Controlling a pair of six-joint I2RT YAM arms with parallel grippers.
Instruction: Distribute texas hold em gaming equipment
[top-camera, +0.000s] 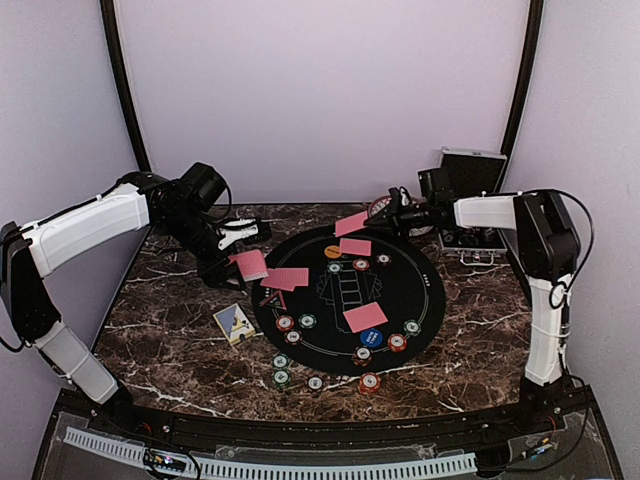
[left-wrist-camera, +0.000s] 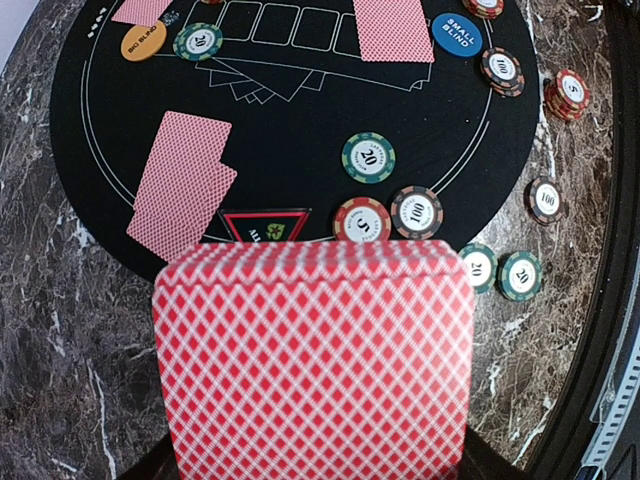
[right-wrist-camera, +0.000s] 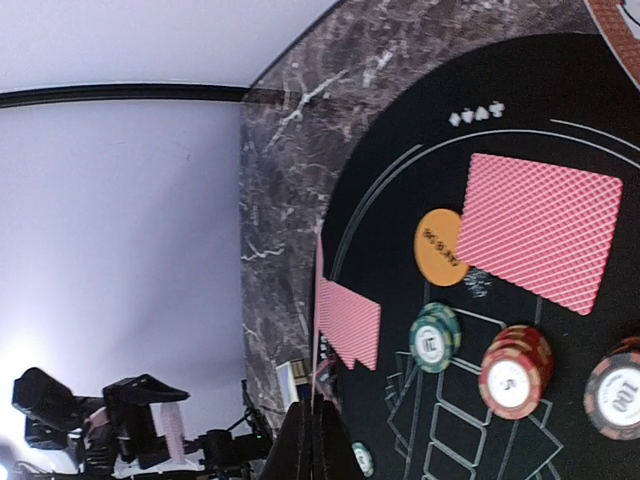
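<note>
left gripper (top-camera: 228, 262): clamped on the deck (left-wrist-camera: 315, 365), cards poking out ahead of the jaws toward the mat (top-camera: 400, 300) | right gripper (top-camera: 375, 218): pinched shut on one card (top-camera: 350, 222), edge-on between the fingers, long axis running straight out ahead | my guess: right arm's nearer the mat's far rim, drop spot sits just below its jaws
</note>
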